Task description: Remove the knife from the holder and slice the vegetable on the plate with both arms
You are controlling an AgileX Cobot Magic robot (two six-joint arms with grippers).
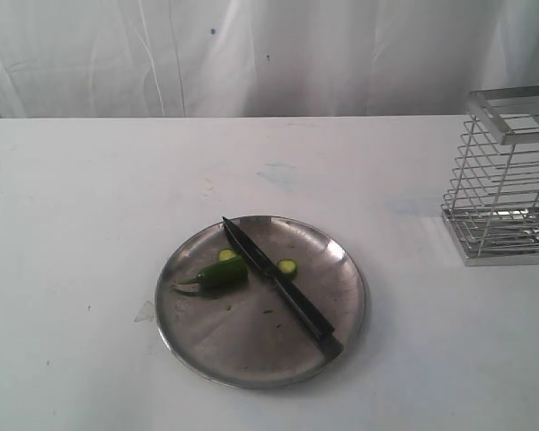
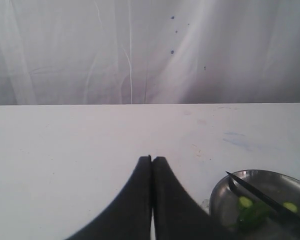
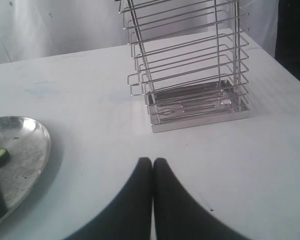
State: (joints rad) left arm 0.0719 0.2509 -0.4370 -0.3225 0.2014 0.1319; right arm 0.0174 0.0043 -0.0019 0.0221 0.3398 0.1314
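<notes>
The black knife (image 1: pixel 278 285) lies flat across the steel plate (image 1: pixel 189 314), tip toward the back, handle over the front right rim. The dark green vegetable (image 1: pixel 221 273) rests left of the blade with its stem pointing left. Two cut slices lie by it, one behind the vegetable (image 1: pixel 227 256) and one right of the blade (image 1: pixel 287 268). The wire holder (image 1: pixel 505 175) stands at the right edge with nothing in it. Neither arm shows in the exterior view. My left gripper (image 2: pixel 152 159) is shut over bare table, left of the plate (image 2: pixel 220 197). My right gripper (image 3: pixel 152 161) is shut, short of the holder (image 3: pixel 190 65).
A white curtain hangs behind the white table (image 1: pixel 90 197). The table's right edge runs just past the holder in the right wrist view, with a dark area (image 3: pixel 294 35) beyond it.
</notes>
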